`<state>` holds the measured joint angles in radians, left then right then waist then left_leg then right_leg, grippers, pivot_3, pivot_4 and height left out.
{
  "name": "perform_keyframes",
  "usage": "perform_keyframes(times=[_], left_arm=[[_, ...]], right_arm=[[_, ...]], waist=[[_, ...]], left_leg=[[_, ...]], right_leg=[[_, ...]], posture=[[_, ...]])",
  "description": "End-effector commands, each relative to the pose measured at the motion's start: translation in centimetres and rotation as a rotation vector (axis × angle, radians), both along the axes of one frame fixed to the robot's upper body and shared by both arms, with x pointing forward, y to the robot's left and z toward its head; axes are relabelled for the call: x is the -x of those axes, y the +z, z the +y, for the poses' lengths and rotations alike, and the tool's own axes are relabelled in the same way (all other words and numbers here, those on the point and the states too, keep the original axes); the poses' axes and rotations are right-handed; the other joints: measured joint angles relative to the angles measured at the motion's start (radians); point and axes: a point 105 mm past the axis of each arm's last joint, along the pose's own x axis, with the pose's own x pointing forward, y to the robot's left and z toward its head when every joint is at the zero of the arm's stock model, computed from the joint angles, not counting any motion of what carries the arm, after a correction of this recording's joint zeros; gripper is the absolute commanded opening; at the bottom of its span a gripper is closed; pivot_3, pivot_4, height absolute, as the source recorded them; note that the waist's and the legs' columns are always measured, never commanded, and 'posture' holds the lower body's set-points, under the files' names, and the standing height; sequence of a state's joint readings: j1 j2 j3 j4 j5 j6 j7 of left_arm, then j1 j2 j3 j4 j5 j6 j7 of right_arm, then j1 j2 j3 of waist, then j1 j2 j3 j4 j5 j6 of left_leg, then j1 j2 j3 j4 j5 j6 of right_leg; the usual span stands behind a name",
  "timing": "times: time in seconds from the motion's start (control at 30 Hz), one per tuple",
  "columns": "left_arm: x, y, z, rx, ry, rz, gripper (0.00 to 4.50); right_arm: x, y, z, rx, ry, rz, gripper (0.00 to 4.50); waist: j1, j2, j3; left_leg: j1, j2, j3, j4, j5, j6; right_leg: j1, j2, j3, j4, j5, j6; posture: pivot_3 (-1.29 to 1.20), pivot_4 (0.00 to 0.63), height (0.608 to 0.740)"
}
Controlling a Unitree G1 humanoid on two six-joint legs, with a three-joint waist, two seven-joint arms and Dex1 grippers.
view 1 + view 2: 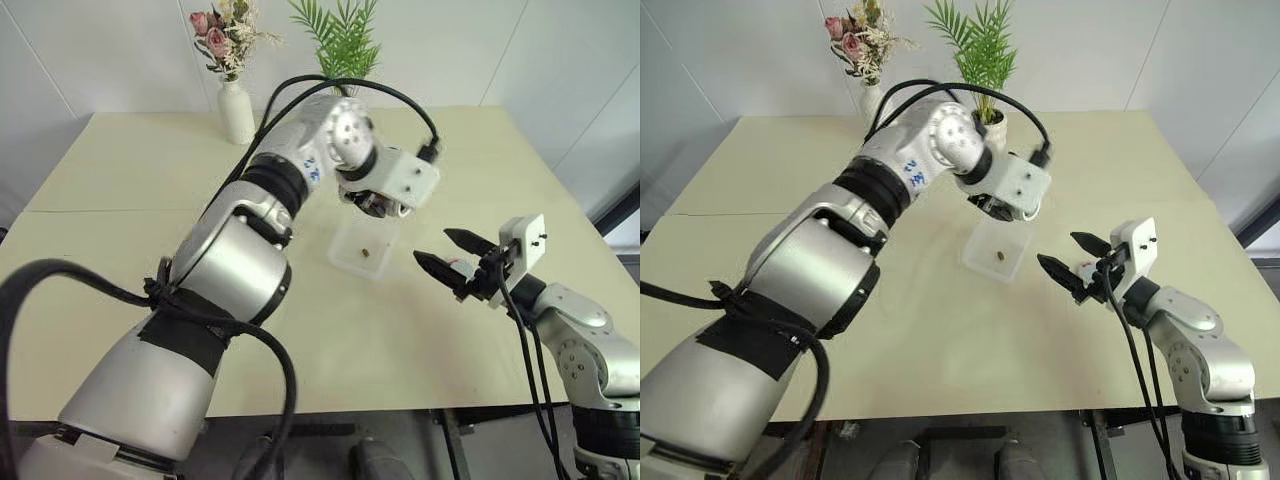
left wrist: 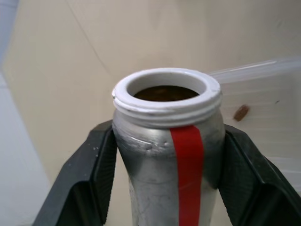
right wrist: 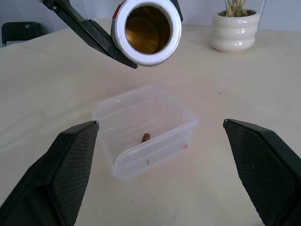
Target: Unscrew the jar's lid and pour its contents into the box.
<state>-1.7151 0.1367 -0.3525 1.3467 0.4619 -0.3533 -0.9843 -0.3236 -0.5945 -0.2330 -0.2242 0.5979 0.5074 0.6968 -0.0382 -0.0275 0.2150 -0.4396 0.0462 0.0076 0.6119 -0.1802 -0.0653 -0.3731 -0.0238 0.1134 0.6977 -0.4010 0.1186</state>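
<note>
My left gripper [image 1: 378, 205] is shut on the jar [image 2: 174, 141], a silver-grey cylinder with a red stripe and a white threaded mouth. The jar is open and tipped forward and down just above the box [image 1: 350, 245], its mouth [image 3: 148, 30] facing my right gripper. Only the bare golden-brown inside shows in the mouth, and one brown bit [image 3: 146, 137] lies on the box's floor. My right gripper [image 1: 433, 247] hovers level just right of the box, open, with nothing between its fingers. The lid is partly in view behind my right gripper's fingers.
A white vase of dried flowers [image 1: 236, 110] and a white plant pot [image 3: 234, 30] stand at the table's far edge, behind the box. The cream table [image 1: 120, 200] ends close in front of me and to the right of my right arm.
</note>
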Motion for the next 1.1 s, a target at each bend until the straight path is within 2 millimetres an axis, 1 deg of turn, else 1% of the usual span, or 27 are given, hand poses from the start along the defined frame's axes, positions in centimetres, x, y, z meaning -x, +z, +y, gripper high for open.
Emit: perform_keyframes(times=[0.03, 0.13, 0.17, 0.2, 0.23, 0.3, 0.37, 0.43, 0.47, 0.53, 0.57, 0.67, 0.7, 0.77, 0.8, 0.87, 0.9, 1.0, 1.1], left_arm=[[-0.5, 1.4, 1.9, 0.268, 0.044, 0.126, 2.59], [-0.9, 2.0, 3.4, 0.441, 0.079, 0.211, 2.59], [-1.1, 2.3, 4.2, 0.520, 0.094, 0.244, 2.59], [-1.4, 2.4, 5.5, 0.610, 0.119, 0.284, 2.59], [-1.6, 2.5, 6.4, 0.670, 0.131, 0.308, 2.59], [-1.7, 2.6, 7.8, 0.783, 0.134, 0.342, 2.59], [-2.0, 1.8, 9.8, 0.863, 0.178, 0.362, 2.59], [-2.3, 0.5, 12.6, 0.998, 0.257, 0.417, 2.59], [-2.3, 0.2, 14.0, 1.076, 0.286, 0.432, 2.59], [-1.9, -0.2, 15.5, 1.160, 0.321, 0.451, 2.59], [-1.7, -0.4, 15.9, 1.179, 0.333, 0.460, 2.59], [-1.0, -2.5, 20.7, 1.302, 0.479, 0.370, 2.59], [-0.7, -3.0, 21.9, 1.323, 0.522, 0.328, 2.59], [-0.1, -3.7, 23.4, 1.353, 0.576, 0.282, 2.59], [0.1, -3.9, 23.7, 1.354, 0.591, 0.270, 2.59], [0.5, -4.2, 25.1, 1.384, 0.631, 0.219, 2.59], [0.6, -4.3, 26.1, 1.429, 0.665, 0.195, 2.59], [1.1, -5.1, 28.3, 1.451, 0.734, 0.131, 2.59], [1.2, -6.5, 30.2, 1.474, 0.804, 0.107, 2.59]], right_arm=[[-0.2, 0.9, 0.4, 0.072, 0.052, -0.029, 4.47], [-0.7, 1.1, 0.7, 0.113, 0.086, -0.030, 4.47], [-0.8, 1.1, 1.0, 0.138, 0.106, -0.031, 4.47], [-1.1, 1.1, 1.3, 0.165, 0.132, -0.030, 4.47], [-1.3, 1.0, 1.6, 0.184, 0.149, -0.030, 4.47], [-1.6, 0.9, 1.9, 0.214, 0.177, -0.029, 4.47], [-1.8, 1.0, 2.2, 0.227, 0.204, -0.032, 4.47], [-2.1, 1.0, 2.5, 0.232, 0.227, -0.033, 4.47], [-2.1, 0.8, 2.7, 0.244, 0.244, -0.030, 4.47], [-2.0, 0.6, 2.8, 0.259, 0.260, -0.028, 4.47], [-2.0, 0.5, 2.9, 0.261, 0.264, -0.029, 4.47], [-1.5, 0.3, 3.6, 0.261, 0.304, -0.034, 4.47], [-1.4, 0.3, 3.8, 0.262, 0.317, -0.036, 4.47], [-1.0, 0.3, 4.0, 0.269, 0.339, -0.043, 4.47], [-0.9, 0.3, 4.0, 0.272, 0.346, -0.045, 4.47], [-0.7, 0.4, 4.1, 0.280, 0.363, -0.055, 4.47], [-0.6, 0.4, 4.3, 0.282, 0.373, -0.059, 4.47], [0.0, 0.6, 4.8, 0.280, 0.405, -0.069, 4.47], [0.4, 0.6, 5.2, 0.281, 0.417, -0.075, 4.47]], waist=[[-0.003, 0.000, 0.000], [0.000, 0.000, 0.000], [0.002, 0.000, 0.000], [0.002, 0.000, 0.000], [0.000, 0.000, 0.000], [-0.002, 0.000, 0.000], [-0.001, 0.001, 0.000], [-0.003, 0.001, 0.000], [-0.007, 0.001, -0.001], [-0.012, 0.001, 0.000], [-0.012, 0.001, 0.000], [-0.015, 0.001, -0.001], [-0.018, 0.001, -0.001], [-0.020, 0.001, -0.001], [-0.018, 0.001, -0.001], [-0.018, 0.001, -0.001], [-0.016, 0.001, -0.001], [-0.016, 0.001, -0.001], [-0.017, 0.001, -0.001]], left_leg=[[0.000, 0.000, 0.000, 0.001, 0.000, 0.000], [-0.001, 0.000, -0.001, 0.002, 0.001, 0.002], [-0.001, 0.000, -0.001, 0.003, 0.001, 0.002], [-0.001, 0.000, -0.001, 0.003, 0.001, 0.002], [-0.001, 0.000, -0.001, 0.003, 0.001, 0.002], [0.000, 0.000, -0.001, 0.003, 0.002, 0.001], [0.000, 0.001, -0.001, 0.003, 0.002, 0.001], [0.000, 0.001, -0.001, 0.003, 0.002, 0.001], [0.000, 0.001, -0.001, 0.004, 0.002, 0.001], [0.000, 0.002, -0.001, 0.005, 0.002, 0.001], [-0.001, 0.002, -0.002, 0.006, 0.002, 0.001], [-0.002, 0.002, -0.003, 0.010, 0.001, 0.002], [-0.001, 0.002, -0.003, 0.011, 0.001, 0.002], [0.001, 0.002, -0.003, 0.013, 0.000, 0.003], [0.002, 0.002, -0.004, 0.014, -0.001, 0.005], [0.002, 0.002, -0.008, 0.016, -0.001, 0.006], [0.003, 0.002, -0.010, 0.016, -0.002, 0.006], [0.006, 0.002, -0.013, 0.016, 0.000, 0.009], [0.007, 0.002, -0.013, 0.015, 0.001, 0.011]], right_leg=[[0.000, 0.000, 0.000, 0.001, 0.000, 0.000], [0.000, 0.000, -0.001, 0.002, 0.001, 0.001], [0.000, 0.000, -0.001, 0.002, 0.001, 0.001], [0.000, 0.000, -0.001, 0.002, 0.001, 0.001], [0.000, 0.000, -0.001, 0.002, 0.001, 0.001], [0.001, -0.001, -0.001, 0.002, 0.001, 0.001], [0.001, -0.001, -0.002, 0.002, 0.001, 0.001], [0.001, -0.001, -0.002, 0.002, 0.001, 0.001], [0.001, -0.001, -0.002, 0.002, 0.001, 0.001], [0.001, -0.002, -0.002, 0.003, 0.001, 0.001], [0.001, -0.002, -0.003, 0.004, 0.002, 0.001], [0.001, -0.002, -0.004, 0.007, 0.001, 0.001], [0.001, -0.003, -0.004, 0.008, 0.002, 0.001], [0.003, -0.002, -0.004, 0.010, 0.002, 0.001], [0.005, -0.002, -0.005, 0.010, 0.002, 0.000], [0.008, -0.002, -0.009, 0.010, 0.003, 0.000], [0.010, -0.002, -0.010, 0.009, 0.005, 0.000], [0.018, -0.002, -0.014, 0.001, 0.011, 0.000], [0.020, -0.002, -0.014, -0.004, 0.016, 0.001]], posture=[[0.00, 0.150, 0.740], [0.00, 0.150, 0.740], [0.00, 0.150, 0.740], [0.00, 0.150, 0.740], [0.00, 0.150, 0.740], [0.00, 0.150, 0.740], [0.00, 0.150, 0.740], [0.00, 0.150, 0.740], [0.00, 0.150, 0.740], [0.00, 0.150, 0.740], [0.00, 0.150, 0.740], [0.00, 0.150, 0.740], [0.00, 0.150, 0.740], [0.00, 0.150, 0.740], [0.00, 0.150, 0.740], [0.00, 0.150, 0.740], [0.00, 0.150, 0.740], [0.00, 0.150, 0.740], [0.00, 0.150, 0.740]])
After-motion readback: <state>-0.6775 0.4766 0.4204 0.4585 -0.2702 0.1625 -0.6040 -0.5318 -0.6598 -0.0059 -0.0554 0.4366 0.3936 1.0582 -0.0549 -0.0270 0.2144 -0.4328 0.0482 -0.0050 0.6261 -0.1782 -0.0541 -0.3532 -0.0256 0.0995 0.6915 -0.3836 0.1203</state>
